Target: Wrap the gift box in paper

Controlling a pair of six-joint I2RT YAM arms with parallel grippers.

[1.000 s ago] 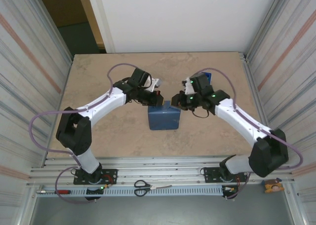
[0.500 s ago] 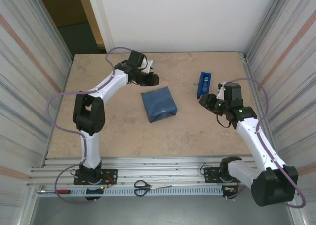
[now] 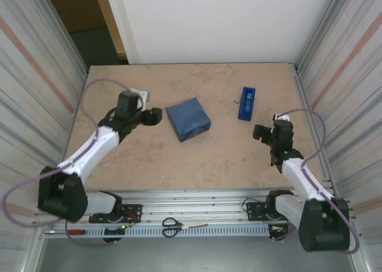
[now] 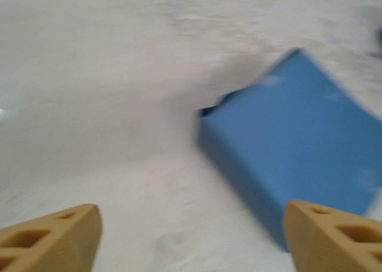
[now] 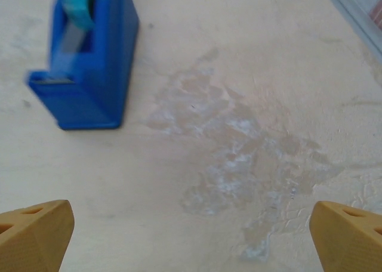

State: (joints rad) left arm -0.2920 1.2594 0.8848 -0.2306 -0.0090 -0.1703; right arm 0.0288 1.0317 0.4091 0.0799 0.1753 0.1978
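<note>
Left end effector [image 3: 153, 117]: fingers spread wide, nothing between them. It hovers just left of the wrapped parcel, with a gap of bare tabletop [image 3: 149, 158] in between. In the left wrist view, this end effector [image 4: 191, 242] frames blurred tabletop, and the parcel sits ahead and to the right.

Right end effector [image 3: 258, 132]: also wide open and empty, at the right side of the tabletop, well apart from the parcel. In the right wrist view, the end effector [image 5: 191, 236] faces bare, blotchy tabletop with the tape dispenser [image 5: 89, 57] ahead on the left.

Task item: the paper [image 3: 188, 120] forms a low, squarish parcel with its dark slate-blue face outward. The gift box is hidden under it.
- The parcel lies flat near the middle of the tabletop, turned at an angle to the table edges.
- The top face is smooth, and the edges are fairly crisp from above.
- In the left wrist view the paper [image 4: 298, 147] reads as a brighter blue. There is a small dark gap at its left corner, too blurred to tell whether it is a loose flap.

Other items:
- The tape dispenser [image 3: 246, 103] stands right of the parcel, apart from it.
- Scissors [image 3: 173, 226] lie on the front rail.
</note>
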